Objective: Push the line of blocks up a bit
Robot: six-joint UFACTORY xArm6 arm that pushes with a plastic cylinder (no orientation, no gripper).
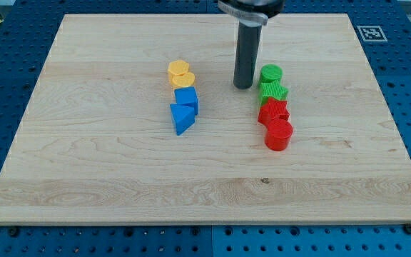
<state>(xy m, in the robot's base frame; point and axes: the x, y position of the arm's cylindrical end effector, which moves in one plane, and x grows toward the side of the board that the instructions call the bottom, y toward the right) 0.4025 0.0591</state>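
Tool is a plain dark rod, no jaws, so no wide or narrow state, and it holds nothing. My tip sits on the desk, just to the view's left of the green cylinder. Looks like a thin gap between them; can't tell for sure if they touch.

Taking my tip as the landmark:
- Right-hand line starts just to the view's right of it and runs toward the view's bottom: green cylinder at tip height, then a ridged green block, a red block of unclear shape, and a red cylinder lowest. All four touch or nearly touch, and the line leans slightly to the view's right as it goes down.
- Left-hand line is well apart, on the view's left of the tip: two yellow blocks pressed together at about tip height, shape hard to make out, then a blue cube, then a blue wedge lowest. These are also packed tight.

Desk is light wood; both lines lie in its upper middle part.
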